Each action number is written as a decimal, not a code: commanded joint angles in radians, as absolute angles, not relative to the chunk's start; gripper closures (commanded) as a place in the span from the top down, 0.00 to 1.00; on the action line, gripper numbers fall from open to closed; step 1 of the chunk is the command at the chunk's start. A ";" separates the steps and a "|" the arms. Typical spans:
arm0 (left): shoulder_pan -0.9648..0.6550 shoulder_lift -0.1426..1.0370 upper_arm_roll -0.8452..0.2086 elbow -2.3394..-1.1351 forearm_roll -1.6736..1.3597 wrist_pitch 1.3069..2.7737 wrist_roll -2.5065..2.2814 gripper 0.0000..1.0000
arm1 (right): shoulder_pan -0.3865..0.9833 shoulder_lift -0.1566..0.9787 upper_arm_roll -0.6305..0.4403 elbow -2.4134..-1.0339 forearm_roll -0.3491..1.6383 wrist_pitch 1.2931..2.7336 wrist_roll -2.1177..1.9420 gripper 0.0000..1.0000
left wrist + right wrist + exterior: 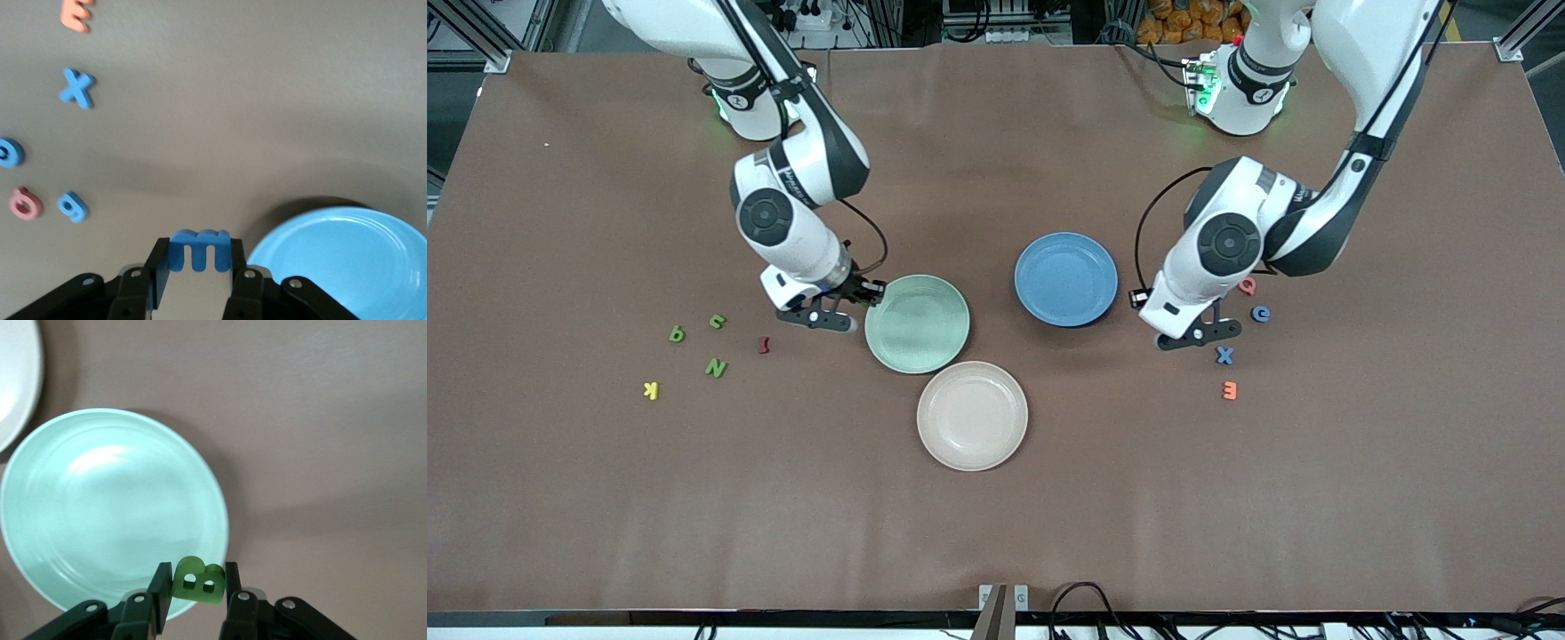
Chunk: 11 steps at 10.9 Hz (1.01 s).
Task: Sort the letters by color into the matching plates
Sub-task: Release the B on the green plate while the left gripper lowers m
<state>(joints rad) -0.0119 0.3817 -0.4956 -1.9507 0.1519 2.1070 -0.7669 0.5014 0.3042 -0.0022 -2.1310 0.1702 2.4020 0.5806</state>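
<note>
The right pincer [193, 587] is clenched on a small chunky green foam letter [198, 581] and hangs at the rim of the pale mint green round plastic plate [917, 323] – the plate's bowl lies just past its fingertips. The left pincer [199, 267] grasps a blue foam letter shaped like an m [200, 249], over bare brown counter [996, 516] beside the medium blue round plate [1066, 278], not yet above it. In the front view both held letters are hidden.

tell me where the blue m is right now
The blue m is clamped in the left pincer, in the air beside the blue plate, toward the left arm's end of the table.
</note>
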 commanded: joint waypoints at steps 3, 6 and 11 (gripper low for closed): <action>-0.113 0.446 -0.495 -1.931 0.141 2.164 -0.957 0.00 | 0.569 0.451 -0.009 -1.955 0.173 2.387 0.753 0.27; -0.143 0.495 -0.494 -1.927 0.150 2.235 -1.012 0.00 | 0.574 0.480 -0.009 -1.913 0.178 2.344 0.767 0.54; -0.218 0.544 -0.489 -1.924 0.155 2.295 -1.106 0.00 | 0.551 0.459 -0.020 -1.916 0.150 2.289 0.709 1.00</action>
